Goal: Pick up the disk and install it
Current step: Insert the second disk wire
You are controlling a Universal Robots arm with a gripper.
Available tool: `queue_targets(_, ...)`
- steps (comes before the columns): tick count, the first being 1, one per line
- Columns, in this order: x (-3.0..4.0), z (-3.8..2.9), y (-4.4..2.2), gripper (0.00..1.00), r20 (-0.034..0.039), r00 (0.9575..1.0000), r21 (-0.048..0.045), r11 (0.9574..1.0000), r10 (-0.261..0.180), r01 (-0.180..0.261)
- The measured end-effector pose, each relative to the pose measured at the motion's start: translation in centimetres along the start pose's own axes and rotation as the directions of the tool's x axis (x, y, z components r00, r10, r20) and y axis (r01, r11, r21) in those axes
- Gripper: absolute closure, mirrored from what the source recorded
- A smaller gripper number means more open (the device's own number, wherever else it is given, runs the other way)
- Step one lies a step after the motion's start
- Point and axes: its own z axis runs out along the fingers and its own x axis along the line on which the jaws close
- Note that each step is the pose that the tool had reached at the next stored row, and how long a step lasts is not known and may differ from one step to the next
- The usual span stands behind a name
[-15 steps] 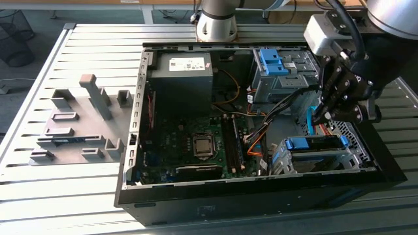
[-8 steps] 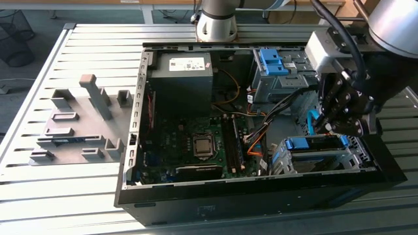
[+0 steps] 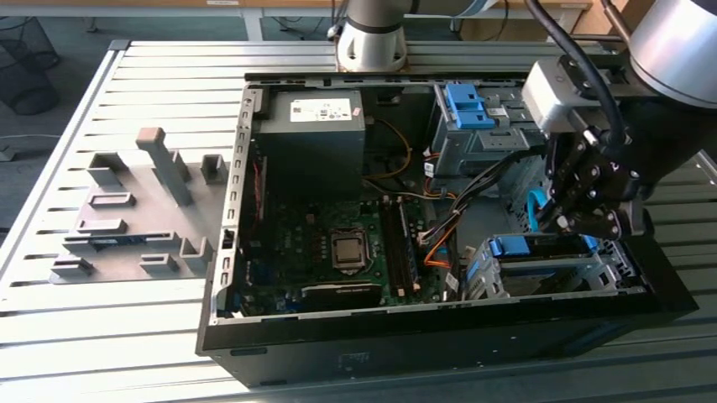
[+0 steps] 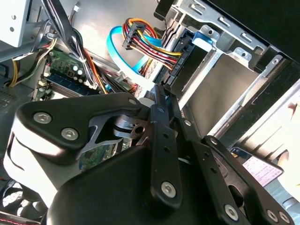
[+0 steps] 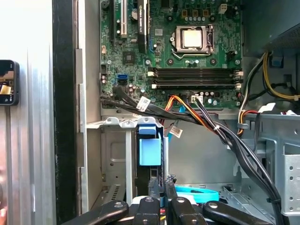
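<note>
Slatted metal tabletop (image 3: pixel 134 336) carries an open desktop computer case (image 3: pixel 336 357) lying on its side, with a grey fixture of slots and pegs (image 3: pixel 134 218) on the exterior view's left and the arm's base (image 3: pixel 370 38) behind the case. Inside lie the motherboard (image 3: pixel 325 243), the dark power supply box (image 3: pixel 311 134) and a bundle of orange and black cables (image 3: pixel 442 243).

The gripper (image 3: pixel 583 220) hangs over the drive cage (image 3: pixel 549 273) at the case's near corner on the exterior view's right. In both wrist views its fingers (image 4: pixel 161 140) are pressed close together, and the end of a light blue cable is pinched between them. The disk (image 4: pixel 211 93) appears to sit already inside that cage: in the second wrist view a flat silver panel lies in the bay beside the fingers, with a blue rail end (image 4: pixel 202 40) at its edge, and in the first wrist view a blue tab (image 5: pixel 149 150) stands in the cage just beyond the fingertips.

My judgement is that the risk lies in the cables: the bundle and the light blue data cable (image 4: pixel 126 56) run close to the cage mouth, so any sideways drift of the fingers could snag or pull them. A drive not fully home could also jam against the cage wall.

Whether the disk is fully seated I cannot tell; its label is hidden, and the gripper's own body covers much of the bay.
</note>
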Motion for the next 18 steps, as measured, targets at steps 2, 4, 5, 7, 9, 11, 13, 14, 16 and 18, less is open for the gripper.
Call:
queue_targets(2, 0.00, 0.23, 0.00, 0.84, 0.0007, 1.0000, 0.0007, 1.0000, 0.000, 0.000)
queue_targets(4, 0.02, 0.48, 0.00, 0.84, 0.0017, 1.0000, 0.0012, 1.0000, 0.001, -0.001)
queue_targets(5, 0.04, 0.58, 0.00, 0.84, 0.0020, 1.0000, 0.0015, 1.0000, 0.002, -0.002)
queue_targets(7, 0.08, 0.66, -0.01, 0.84, 0.0020, 1.0000, 0.0015, 1.0000, 0.002, -0.002)
queue_targets(9, 0.07, 0.70, -0.07, 0.84, 0.0020, 1.0000, 0.0015, 1.0000, 0.002, -0.002)
queue_targets(11, 0.07, 0.78, -0.15, 0.84, 0.0024, 1.0000, 0.0015, 1.0000, 0.001, -0.001)
queue_targets(13, 0.07, 0.90, -0.18, 0.84, 0.0025, 1.0000, 0.0015, 1.0000, -0.001, 0.001)
queue_targets(14, 0.08, 0.97, -0.18, 0.84, 0.0023, 1.0000, 0.0014, 1.0000, -0.001, 0.001)
queue_targets(16, 0.08, 1.09, -0.19, 0.84, 0.0023, 1.0000, 0.0014, 1.0000, -0.002, 0.002)
queue_targets(18, 0.08, 1.15, -0.20, 0.84, 0.0021, 1.0000, 0.0014, 1.0000, -0.003, 0.003)
